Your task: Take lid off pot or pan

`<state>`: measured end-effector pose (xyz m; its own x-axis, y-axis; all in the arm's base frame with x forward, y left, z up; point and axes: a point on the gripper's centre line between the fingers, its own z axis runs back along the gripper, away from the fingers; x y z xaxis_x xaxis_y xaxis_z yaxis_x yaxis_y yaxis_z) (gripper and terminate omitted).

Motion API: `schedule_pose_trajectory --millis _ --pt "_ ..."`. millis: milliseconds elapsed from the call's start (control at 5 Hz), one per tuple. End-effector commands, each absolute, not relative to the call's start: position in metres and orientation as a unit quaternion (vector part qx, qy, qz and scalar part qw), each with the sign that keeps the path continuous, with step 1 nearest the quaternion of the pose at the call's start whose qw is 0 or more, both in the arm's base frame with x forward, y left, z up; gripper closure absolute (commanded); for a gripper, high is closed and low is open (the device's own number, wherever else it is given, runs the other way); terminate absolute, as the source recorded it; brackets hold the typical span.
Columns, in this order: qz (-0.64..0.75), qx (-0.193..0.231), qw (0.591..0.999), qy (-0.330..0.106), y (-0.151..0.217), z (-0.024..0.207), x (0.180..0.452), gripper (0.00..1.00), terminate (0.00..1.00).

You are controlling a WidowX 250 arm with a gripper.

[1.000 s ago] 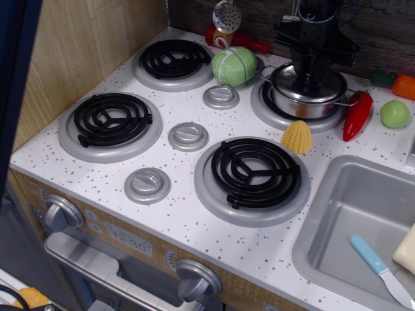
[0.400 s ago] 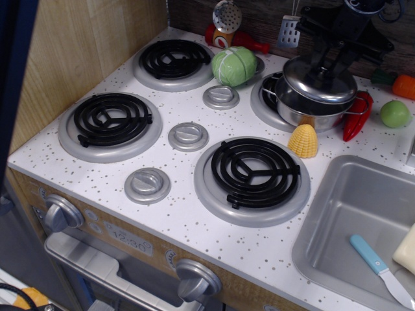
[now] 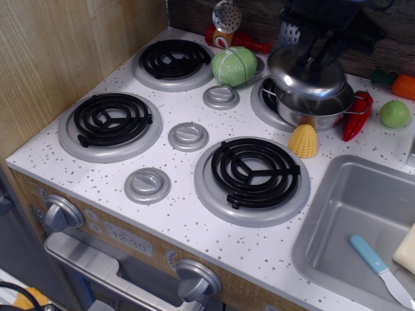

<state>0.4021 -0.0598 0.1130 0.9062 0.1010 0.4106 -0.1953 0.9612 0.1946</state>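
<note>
The shiny steel lid (image 3: 306,72) hangs tilted just above the pot (image 3: 319,111), with a dark gap showing between them. The pot sits on the back right burner, one wire loop handle sticking out to the right. My black gripper (image 3: 320,53) comes down from the top edge and is shut on the lid's centre knob, which its fingers hide.
A green cabbage (image 3: 233,66) lies left of the pot, a yellow corn piece (image 3: 303,140) in front, a red pepper (image 3: 358,115) and a green fruit (image 3: 395,113) to the right. The sink (image 3: 337,214) at front right holds a blue-handled knife (image 3: 382,271). Three black coil burners lie to the left.
The gripper kept hold of the knob and rose with the lid. The lid now tilts above the pot and has shifted slightly left. The pot and corn shifted a little to the right.
</note>
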Motion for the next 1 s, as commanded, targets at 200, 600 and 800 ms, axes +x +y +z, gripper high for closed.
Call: schedule_pose_trajectory --millis 200,600,800 --pt "0.139 0.069 0.970 -0.189 -0.032 0.099 0.347 1.00 0.00" --pt "0.128 0.033 0.972 -0.193 -0.044 0.062 0.325 1.00 0.00" --pt "0.131 0.003 0.972 -0.196 -0.041 0.052 0.325 0.00 1.00"
